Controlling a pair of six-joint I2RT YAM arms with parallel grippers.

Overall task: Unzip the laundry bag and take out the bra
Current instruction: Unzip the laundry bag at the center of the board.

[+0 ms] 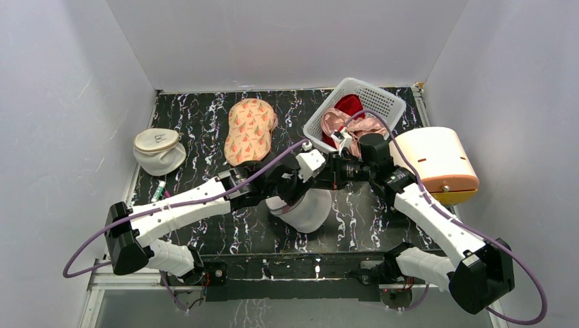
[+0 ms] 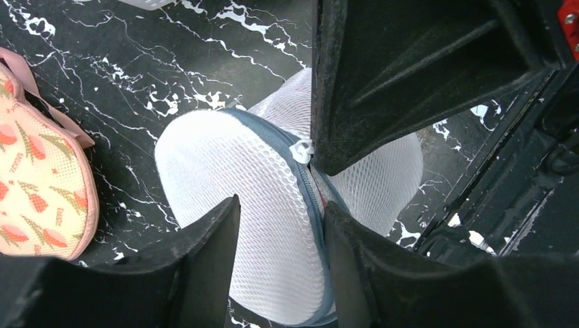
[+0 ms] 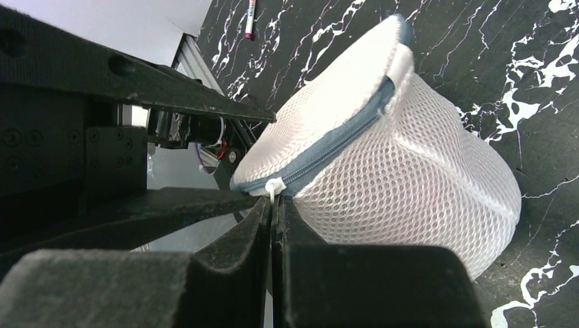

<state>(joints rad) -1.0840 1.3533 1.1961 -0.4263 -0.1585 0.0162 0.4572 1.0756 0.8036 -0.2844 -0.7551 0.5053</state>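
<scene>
The laundry bag [image 1: 305,210] is a white mesh dome with a grey zip, held up above the table between both arms. My left gripper [image 1: 287,195] has its fingers on either side of the bag [image 2: 225,171] and is closing on the mesh beside the zip [image 2: 304,188]. My right gripper [image 3: 275,205] is shut on the small white zip pull [image 3: 274,188] at the end of the zip. It is hidden in the top view [image 1: 304,179]. The visible length of the zip looks partly open. The bra is hidden.
A mesh pouch with a cream top [image 1: 158,149] lies at the far left. A peach patterned pouch [image 1: 250,130] lies behind the arms. A white basket [image 1: 382,102] holds pink satin and red cloth. A beige domed object [image 1: 440,164] is at the right. A pen [image 1: 159,189] lies near the left edge.
</scene>
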